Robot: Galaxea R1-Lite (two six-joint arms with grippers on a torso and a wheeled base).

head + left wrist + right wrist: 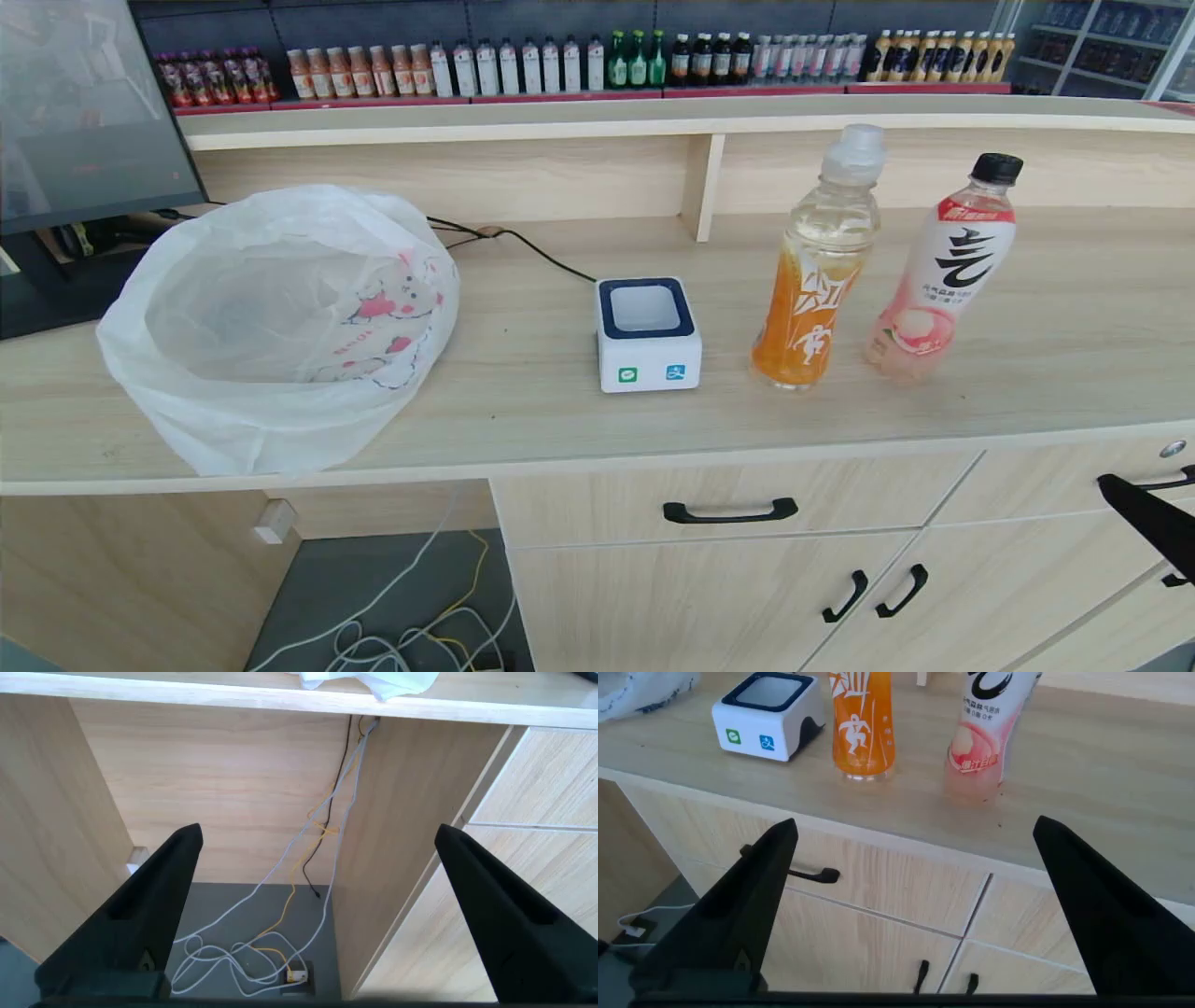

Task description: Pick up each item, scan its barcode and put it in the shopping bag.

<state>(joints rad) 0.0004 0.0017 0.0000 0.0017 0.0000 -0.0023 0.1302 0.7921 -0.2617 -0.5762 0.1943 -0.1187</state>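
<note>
Judged as the very start: nothing lifted, nothing scanned. On the table [560, 411], shopping bag [280, 327] at the left, mouth open, no item seen inside. At the right, upright: orange bottle [812, 280] just beside the scanner [648, 333], pink bottle [938, 280] just beyond, narrow gap between.

Right end effector [915, 915] spread wide and empty, above table height in front of the table, facing both bottles. Left end effector [318, 924] likewise wide and empty, above table height in front of the table.

Next, probably: lower the right one, close round a bottle's middle, turn the barcode to the scanner's window.

Around: shelf of drinks [597, 65] behind, monitor [84, 112] far left, thin cable [551, 257] behind the scanner.

In the way: table edge below, and the neighbouring bottle, close enough to get knocked.
</note>
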